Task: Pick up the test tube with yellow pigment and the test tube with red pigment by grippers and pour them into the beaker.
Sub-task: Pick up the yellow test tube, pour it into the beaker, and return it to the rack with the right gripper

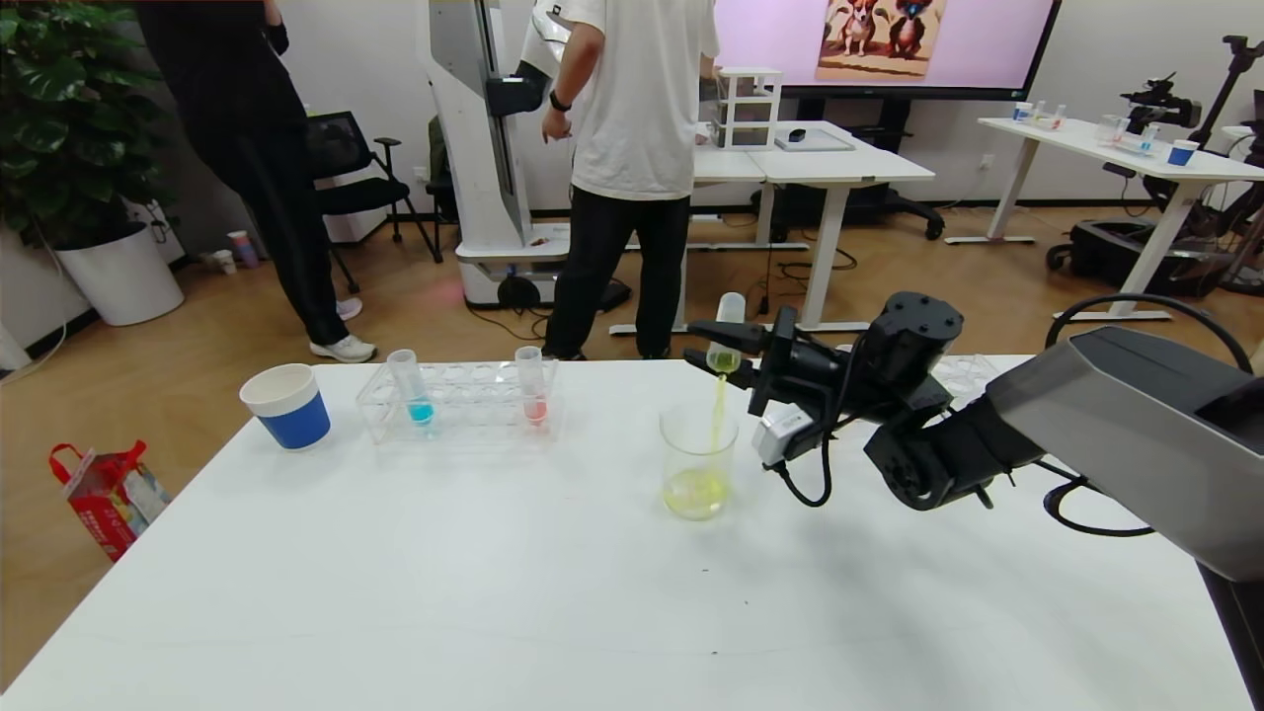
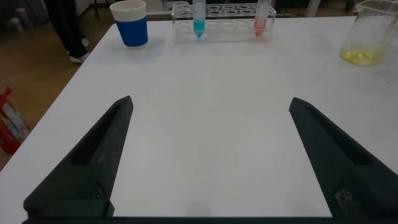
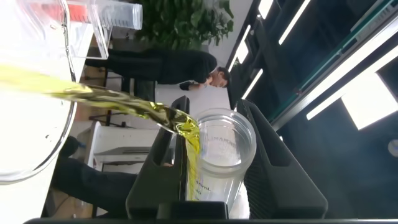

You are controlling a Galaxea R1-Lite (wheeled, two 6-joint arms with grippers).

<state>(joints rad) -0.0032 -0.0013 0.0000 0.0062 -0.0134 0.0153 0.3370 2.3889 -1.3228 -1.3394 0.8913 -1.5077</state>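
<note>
My right gripper (image 1: 691, 343) is shut on the test tube with yellow pigment (image 1: 728, 336), which is tipped mouth-down over the beaker (image 1: 698, 434). A thin yellow stream runs from the tube (image 3: 221, 155) into the beaker (image 3: 31, 93), and yellow liquid pools at its bottom. The test tube with red pigment (image 1: 532, 387) stands upright in the clear rack (image 1: 464, 400) at the back of the table. Low over the bare near-left part of the table, my left gripper (image 2: 211, 102) is open and holds nothing; it faces the rack and the red tube (image 2: 261, 18).
A tube of turquoise-blue liquid (image 1: 410, 387) stands at the rack's left end. A blue-and-white paper cup (image 1: 286, 405) sits left of the rack. Another clear rack (image 1: 968, 373) lies behind my right arm. Two people stand beyond the table's far edge.
</note>
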